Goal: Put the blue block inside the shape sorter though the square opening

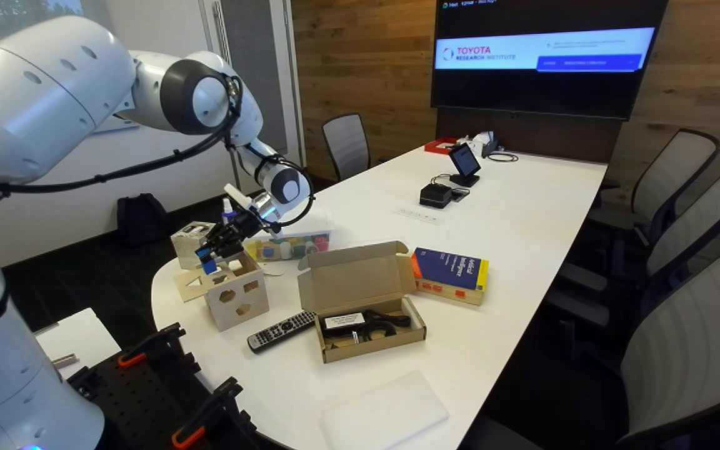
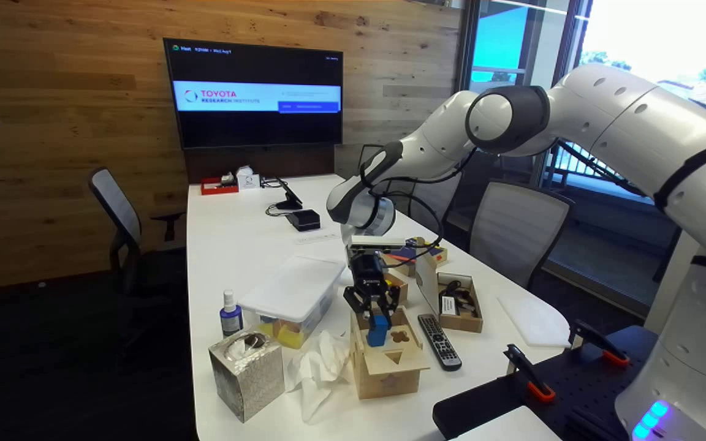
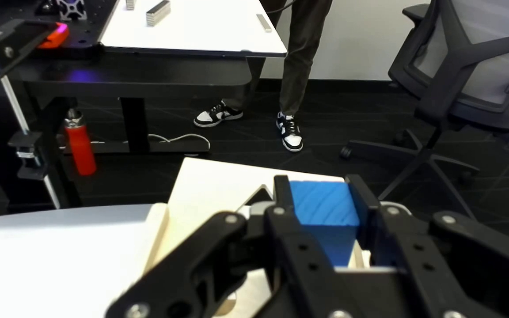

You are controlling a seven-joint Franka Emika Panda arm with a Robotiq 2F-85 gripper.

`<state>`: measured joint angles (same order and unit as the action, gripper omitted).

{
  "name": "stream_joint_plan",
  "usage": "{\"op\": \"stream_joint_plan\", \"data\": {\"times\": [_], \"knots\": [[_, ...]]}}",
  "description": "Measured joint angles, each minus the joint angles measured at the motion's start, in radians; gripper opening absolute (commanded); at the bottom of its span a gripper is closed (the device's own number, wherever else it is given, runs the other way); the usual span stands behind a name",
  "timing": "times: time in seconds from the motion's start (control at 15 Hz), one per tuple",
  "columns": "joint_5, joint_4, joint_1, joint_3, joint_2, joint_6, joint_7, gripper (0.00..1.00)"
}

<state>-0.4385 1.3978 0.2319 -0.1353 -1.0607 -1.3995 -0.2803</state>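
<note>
One held blue block (image 2: 377, 335), one pincer (image 3: 323, 194), one shape sorter (image 2: 368, 380); one remote (image 2: 440, 343), one tissue box (image 2: 246, 373), two shoes (image 3: 217, 115).

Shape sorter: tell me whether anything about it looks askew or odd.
Yes: its lid sits partway out, jutting past one end of the wooden box in both exterior views. That looks odd because a lid would normally sit flush.

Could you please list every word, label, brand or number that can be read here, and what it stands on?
"TOYOTA RESEARCH INSTITUTE": wall screen
"Meet": the wall screen's top left corner
"Artificial Intelligence": blue book
Too small or blurred to read: the wall screen's remaining text, and any print on the remote, spray bottle, tablet display and white label in the cardboard box.
</note>
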Motion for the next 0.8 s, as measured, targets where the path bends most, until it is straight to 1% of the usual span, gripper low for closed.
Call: {"op": "stream_joint_plan", "data": {"times": [0.53,0.8], "knots": [[0.005,-0.031,0.001,0.0,-0.014,0.017,-0.004,0.09],[0.007,-0.053,0.001,0.0,-0.022,0.043,-0.019,0.09]]}}
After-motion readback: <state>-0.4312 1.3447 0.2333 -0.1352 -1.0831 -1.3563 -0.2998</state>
